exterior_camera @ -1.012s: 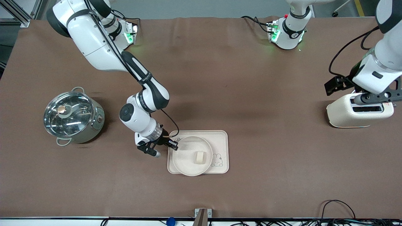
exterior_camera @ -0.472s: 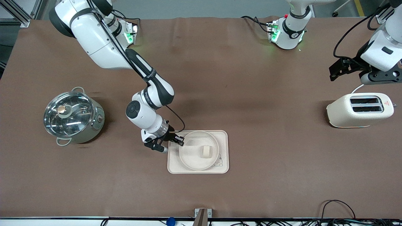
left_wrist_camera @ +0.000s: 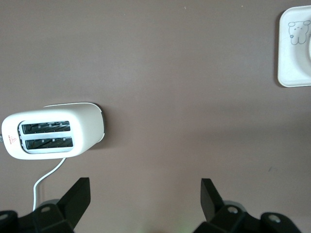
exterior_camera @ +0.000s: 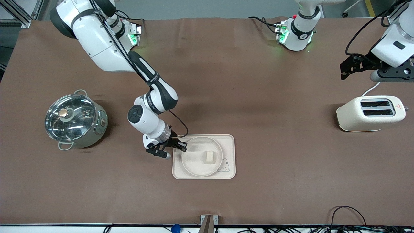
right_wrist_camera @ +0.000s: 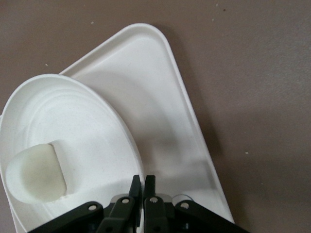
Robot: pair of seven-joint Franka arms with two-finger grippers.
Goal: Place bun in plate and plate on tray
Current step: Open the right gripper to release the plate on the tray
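The bun (exterior_camera: pixel 210 157) lies in the round plate (exterior_camera: pixel 194 163), and the plate rests on the Rabbit tray (exterior_camera: pixel 230 143). My right gripper (exterior_camera: pixel 183 147) is shut on the plate's rim at the side toward the right arm's end. In the right wrist view the closed fingers (right_wrist_camera: pixel 144 180) pinch the rim of the plate (right_wrist_camera: pixel 87 126), with the bun (right_wrist_camera: pixel 35 174) inside it and the tray (right_wrist_camera: pixel 165 111) beneath. My left gripper (exterior_camera: pixel 389 75) is open and empty in the air over the table beside the toaster; it shows wide open in the left wrist view (left_wrist_camera: pixel 143 194).
A cream toaster (exterior_camera: pixel 370 113) stands at the left arm's end, also in the left wrist view (left_wrist_camera: pixel 53 131). A steel pot with a glass lid (exterior_camera: pixel 75 120) stands at the right arm's end. A tray corner (left_wrist_camera: pixel 294 53) shows in the left wrist view.
The plate with the bun moved from overhanging the tray's near edge to sit within the tray, held by my right gripper. My left gripper moved up and away from the toaster.
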